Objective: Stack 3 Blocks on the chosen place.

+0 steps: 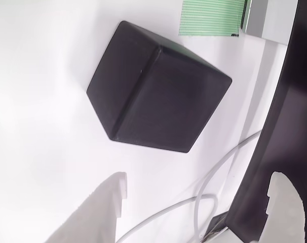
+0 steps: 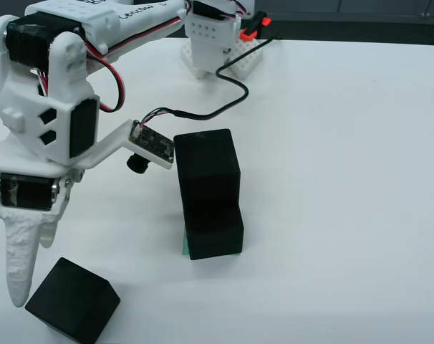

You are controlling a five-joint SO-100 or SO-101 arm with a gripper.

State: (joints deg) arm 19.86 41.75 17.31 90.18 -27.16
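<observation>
Black stack of two blocks (image 2: pixel 210 193) on striped patch (image 2: pixel 186 247), mid-table, seen from above; third block (image 2: pixel 74 299) near-left, near gripper (image 2: pixel 20 279). Seen from gripper: jaws released, near third block (image 1: pixel 156 109), ungrasped. One placement left.

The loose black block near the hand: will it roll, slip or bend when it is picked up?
The loose black block probably will not roll: its faces are flat. It looks stiff, with sharp straight edges. Its matte surface should grip fairly well, though it sits turned relative to the hand, so a corner grip might twist it.
</observation>
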